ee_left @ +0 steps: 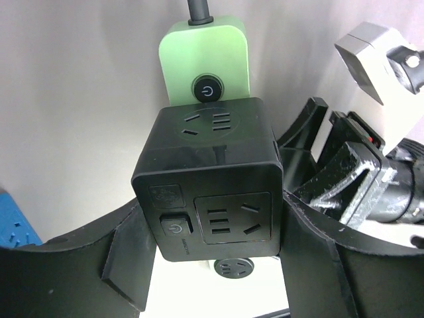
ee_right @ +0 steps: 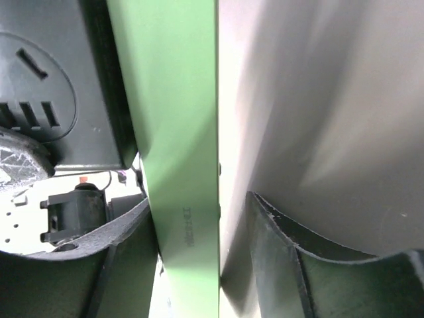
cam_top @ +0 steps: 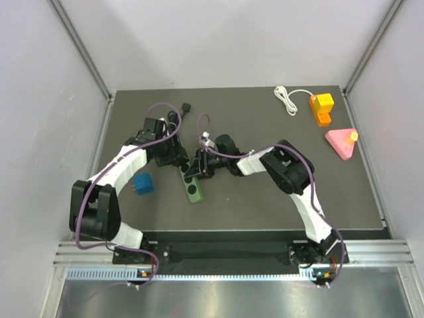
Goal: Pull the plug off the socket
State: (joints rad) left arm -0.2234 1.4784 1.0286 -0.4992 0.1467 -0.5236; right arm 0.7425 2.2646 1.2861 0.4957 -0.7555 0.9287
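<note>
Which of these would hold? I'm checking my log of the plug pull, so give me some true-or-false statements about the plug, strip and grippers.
1. The black plug sits on the green strip. True.
2. The left gripper has a finger on either side of the black plug. True.
3. The right gripper holds the white cable. False: it straddles the green strip; the cable lies apart at the far right.
4. The blue block lies right of the strip. False: it lies left of it.
</note>
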